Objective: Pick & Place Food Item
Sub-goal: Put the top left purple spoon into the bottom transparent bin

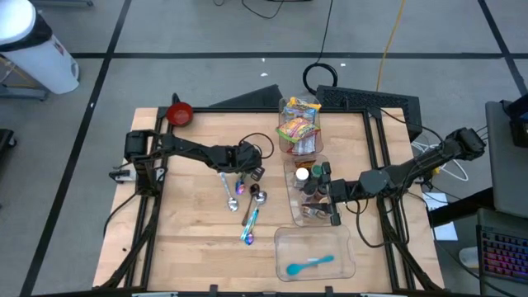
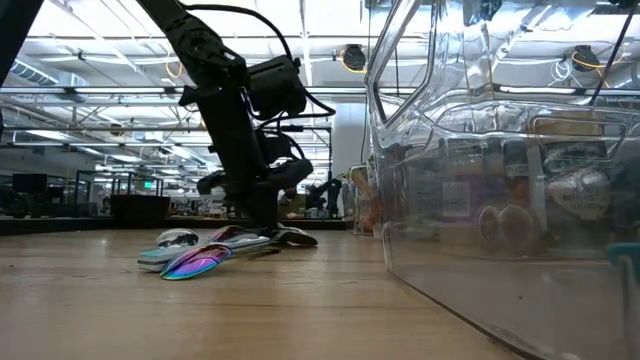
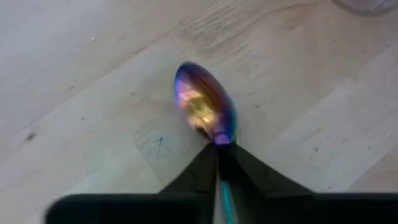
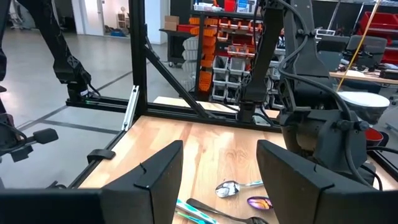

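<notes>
Spoon [image 3: 205, 106] handle sits pinched between my left gripper [image 3: 219, 163] fingers, iridescent bowl lying on the wooden table [image 1: 190, 239] among the other spoons [image 1: 247, 202] near its middle. My right gripper [image 4: 219, 180] hangs with fingers spread and holding nothing, over the clear bins [image 1: 307, 177] at the table's right side. A turquoise spoon [image 1: 309, 264] already lies in the nearest clear tray [image 1: 285, 243] (so I judge one placement done). Left to do, as I read it: lift this spoon, carry it across, release it, then handle the rest.
</notes>
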Controlling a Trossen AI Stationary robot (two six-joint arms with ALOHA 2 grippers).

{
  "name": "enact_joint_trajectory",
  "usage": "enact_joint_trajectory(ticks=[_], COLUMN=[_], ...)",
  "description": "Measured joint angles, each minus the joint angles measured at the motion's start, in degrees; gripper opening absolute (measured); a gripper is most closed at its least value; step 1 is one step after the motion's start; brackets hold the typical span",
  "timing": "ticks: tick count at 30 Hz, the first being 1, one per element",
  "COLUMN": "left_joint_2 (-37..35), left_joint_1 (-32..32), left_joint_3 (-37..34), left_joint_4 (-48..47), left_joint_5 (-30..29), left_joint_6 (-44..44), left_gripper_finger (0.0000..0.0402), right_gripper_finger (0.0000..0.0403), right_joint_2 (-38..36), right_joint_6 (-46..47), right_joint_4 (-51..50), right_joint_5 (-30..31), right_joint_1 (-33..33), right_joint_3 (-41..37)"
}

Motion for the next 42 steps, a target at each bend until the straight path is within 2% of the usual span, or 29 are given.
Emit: enact_joint_trajectory(ticks=[2, 7, 12, 17, 23, 26, 35, 40, 42], left_joint_2=[0.0, -0.1, -1.9, -7.1, -14.4, -17.4, -21.0, -21.8, -22.2], left_joint_1=[0.0, 0.0, -0.8, -3.6, -9.7, -13.0, -19.9, -21.1, -20.9], left_joint_3=[0.0, -0.1, -0.3, -0.4, -0.3, -0.2, -0.2, -0.2, -0.2], left_joint_4=[-0.1, -0.2, -0.9, -1.1, 0.5, 2.2, 14.5, 14.6, 15.3], left_joint_5=[-0.1, -1.1, -2.4, -7.3, -17.9, -21.2, -21.3, -18.6, -14.6], left_joint_6=[0.8, 1.7, 3.4, 5.6, 9.0, 12.1, 24.1, 26.4, 26.5], left_gripper_finger=[0.0014, 0.0023, 0.0007, 0.0008, 0.0009, 0.0005, 0.0005, 0.0005, 0.0005], right_gripper_finger=[0.0196, 0.0196, 0.0196, 0.0196, 0.0196, 0.0196, 0.0196, 0.0196, 0.0196], right_joint_2=[0.0, 0.0, 0.0, 0.0, 0.0, 0.0, 0.0, 0.0, -0.5], right_joint_6=[0.0, 0.0, -0.2, -0.2, -0.2, -0.2, -0.2, -0.2, -0.2], right_joint_4=[0.0, 0.0, 0.0, -0.1, -0.4, -0.4, -1.3, -1.7, -2.8], right_joint_5=[0.0, 0.0, 0.0, 0.0, 0.1, 0.1, 0.2, 0.2, 0.2], right_joint_1=[0.0, 0.0, 0.0, 0.0, 0.0, 0.0, 0.0, 0.0, 0.0], right_joint_3=[0.0, 0.0, 0.0, 0.0, 0.0, 0.0, 0.1, 0.1, 0.1])
